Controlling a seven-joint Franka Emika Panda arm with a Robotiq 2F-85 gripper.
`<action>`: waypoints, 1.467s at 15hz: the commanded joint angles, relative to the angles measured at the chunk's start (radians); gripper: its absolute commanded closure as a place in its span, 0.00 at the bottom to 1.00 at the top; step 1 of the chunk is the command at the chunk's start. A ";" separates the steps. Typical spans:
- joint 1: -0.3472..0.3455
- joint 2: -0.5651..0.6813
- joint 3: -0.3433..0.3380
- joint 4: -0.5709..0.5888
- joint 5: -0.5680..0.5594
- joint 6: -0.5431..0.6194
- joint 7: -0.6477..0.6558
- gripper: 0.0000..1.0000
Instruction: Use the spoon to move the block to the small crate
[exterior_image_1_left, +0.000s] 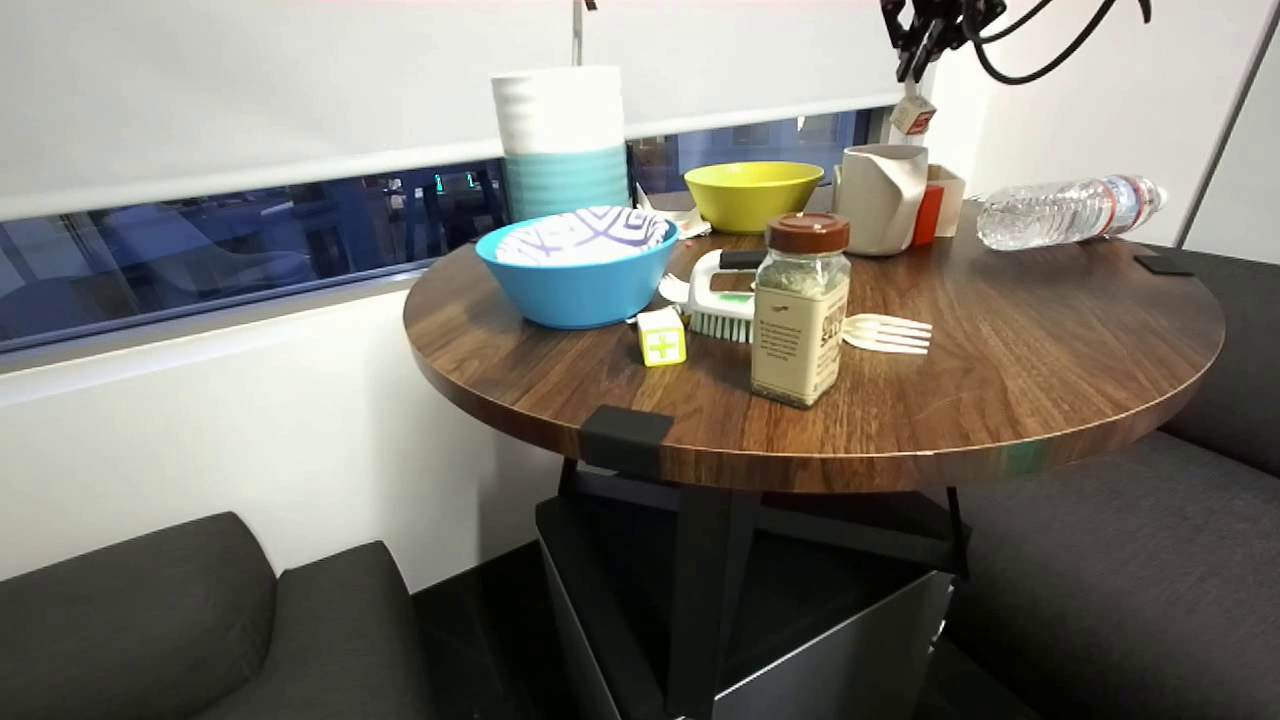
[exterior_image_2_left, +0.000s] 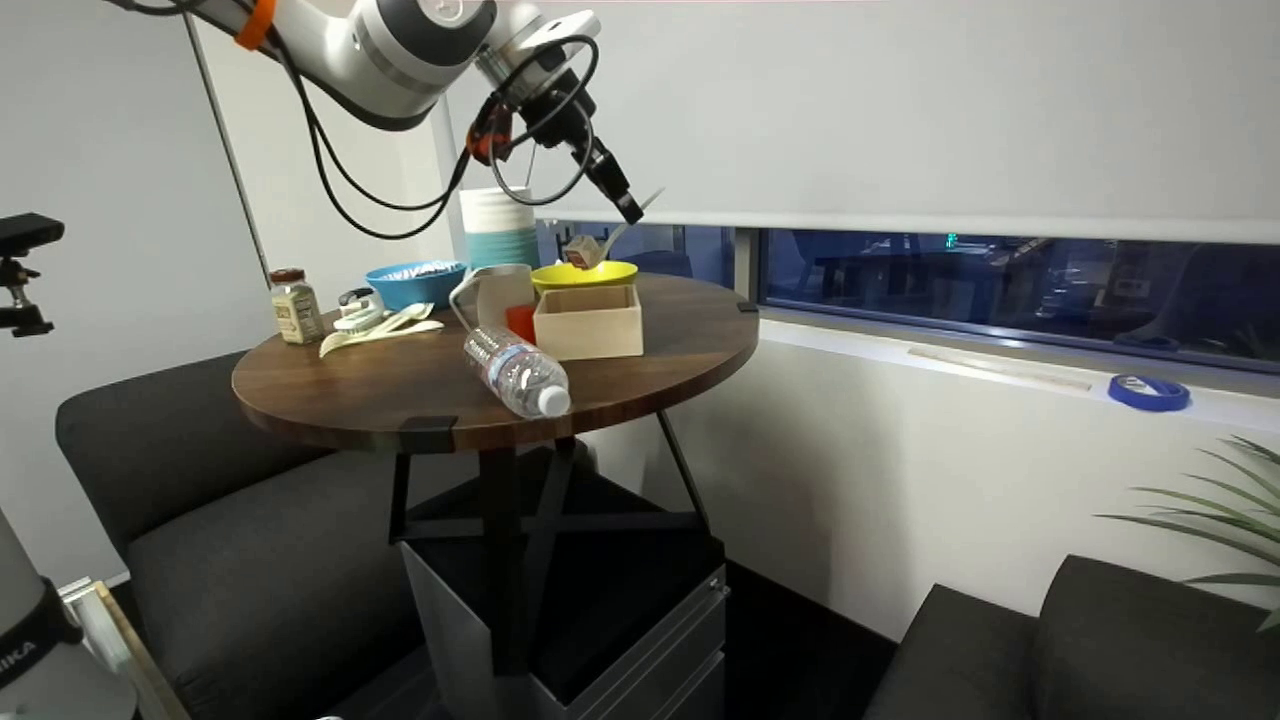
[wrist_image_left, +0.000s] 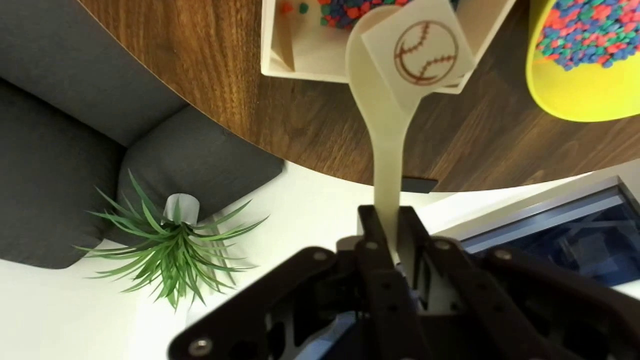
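pinched the pale spoon by its handle in the gripper, pressing the fingertips against it from both sides. bore the block, marked with a reddish baseball, tilted in the spoon's bowl, in mid-air over the round wooden table. in the wrist view, overlapped one edge of the small crate with the spoon's bowl and the block; could not tell whether straight above it. noted red, blue and green bits inside the crate, and more of the same in the yellow bowl near it. in both exterior views, found an orange-red object between the pitcher and the crate, and a clear bottle on its side close by. in an exterior view, made out the blue bowl, a white-and-yellow cube just beside it, a brush partly hidden behind an upright jar, and a fork. in the wrist view, took in a green plant beyond the table's edge.
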 joint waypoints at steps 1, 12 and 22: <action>-0.044 -0.067 0.038 -0.068 -0.066 0.044 0.059 0.97; -0.061 -0.170 0.079 -0.104 0.023 0.009 0.008 0.97; 0.061 -0.297 0.176 -0.054 0.176 -0.432 -0.369 0.97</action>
